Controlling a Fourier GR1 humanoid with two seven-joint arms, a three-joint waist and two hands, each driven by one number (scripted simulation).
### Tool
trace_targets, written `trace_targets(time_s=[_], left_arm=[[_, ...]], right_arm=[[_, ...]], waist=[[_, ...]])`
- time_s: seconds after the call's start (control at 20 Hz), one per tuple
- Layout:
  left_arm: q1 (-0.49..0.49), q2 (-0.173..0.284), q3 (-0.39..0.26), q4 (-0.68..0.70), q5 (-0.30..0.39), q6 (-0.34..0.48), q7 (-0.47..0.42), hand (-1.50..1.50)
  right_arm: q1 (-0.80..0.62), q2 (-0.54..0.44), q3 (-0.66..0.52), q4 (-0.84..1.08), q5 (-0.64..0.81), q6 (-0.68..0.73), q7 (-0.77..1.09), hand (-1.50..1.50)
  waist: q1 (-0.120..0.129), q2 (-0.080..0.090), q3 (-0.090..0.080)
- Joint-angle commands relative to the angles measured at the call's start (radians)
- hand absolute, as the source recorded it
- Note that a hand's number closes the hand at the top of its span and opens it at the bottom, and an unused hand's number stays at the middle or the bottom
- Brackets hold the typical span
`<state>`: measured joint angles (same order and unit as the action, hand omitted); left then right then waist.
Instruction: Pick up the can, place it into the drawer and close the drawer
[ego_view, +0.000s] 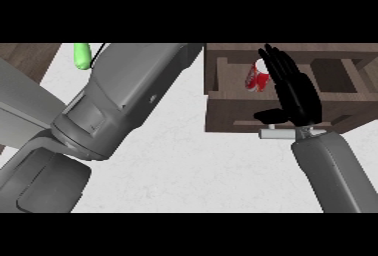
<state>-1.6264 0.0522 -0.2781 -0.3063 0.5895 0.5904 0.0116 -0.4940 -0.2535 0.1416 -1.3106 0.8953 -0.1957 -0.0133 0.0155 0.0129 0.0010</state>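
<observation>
A red and white can lies inside the open wooden drawer at the upper right. My right hand hovers over the drawer just right of the can, open, its fingers straight and pointing away from me and its thumb out to the left. The fingers hide the can's right side, and nothing is held. The drawer's silver handle shows on its near front, just under the thumb. My left forearm crosses the left of the view up to the top edge; its hand does not show.
A green object sits at the upper left, just left of the left forearm. White counter stretches in front of the drawer. A strip of wooden surface shows at the far upper left.
</observation>
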Motion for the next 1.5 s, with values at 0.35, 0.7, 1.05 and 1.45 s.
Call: trace_targets(time_s=[0.35, 0.7, 1.05, 1.45], left_arm=[[0.085, 0.068, -0.004, -0.1, -0.035, -0.006, 0.061, -1.5], [0.134, 0.11, -0.032, -0.202, -0.061, -0.016, 0.134, -1.5], [0.21, 0.181, -0.03, -0.301, -0.065, -0.063, 0.16, -1.5], [0.284, 0.212, -0.059, -0.433, -0.083, -0.053, 0.208, -1.5]], right_arm=[[-0.274, 0.082, -0.08, 0.491, 0.154, -0.287, -0.002, -1.5], [-0.445, 0.061, -0.166, 0.727, 0.147, -0.41, -0.053, -1.5], [-0.595, 0.067, -0.192, 0.887, 0.179, -0.485, -0.043, -1.5], [-0.728, 0.046, -0.243, 0.956, 0.144, -0.451, -0.05, -1.5]], waist=[[0.037, -0.008, -0.001], [0.069, -0.004, 0.0], [0.084, 0.005, 0.0], [0.111, 0.004, 0.0]])
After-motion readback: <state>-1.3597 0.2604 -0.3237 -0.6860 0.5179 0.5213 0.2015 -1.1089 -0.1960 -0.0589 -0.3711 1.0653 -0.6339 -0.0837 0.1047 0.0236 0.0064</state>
